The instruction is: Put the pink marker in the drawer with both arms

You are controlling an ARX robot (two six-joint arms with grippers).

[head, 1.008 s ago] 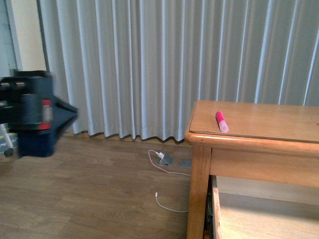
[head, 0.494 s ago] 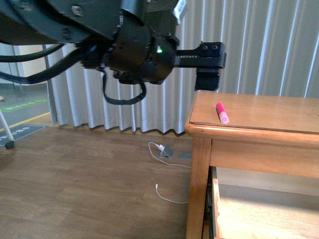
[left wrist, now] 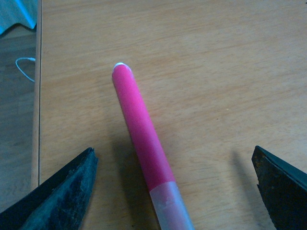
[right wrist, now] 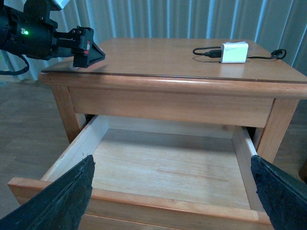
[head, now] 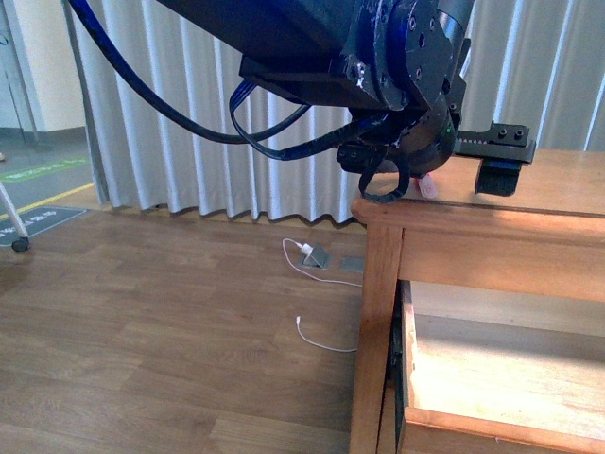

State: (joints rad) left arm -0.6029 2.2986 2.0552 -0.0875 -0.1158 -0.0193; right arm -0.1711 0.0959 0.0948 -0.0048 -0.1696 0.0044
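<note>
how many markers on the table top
1: the pink marker lies on the table top, inside the open left end effector. The left arm could hide others.

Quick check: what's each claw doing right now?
Left claw: open, fingers either side of the pink marker, not touching it.
Right claw: open, empty, facing the open drawer.

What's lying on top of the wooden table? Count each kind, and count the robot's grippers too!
Pink marker: 1
White charger with its black cable: 1
Grippers: 2, the left gripper and the right gripper, both open
Total: 4
</note>
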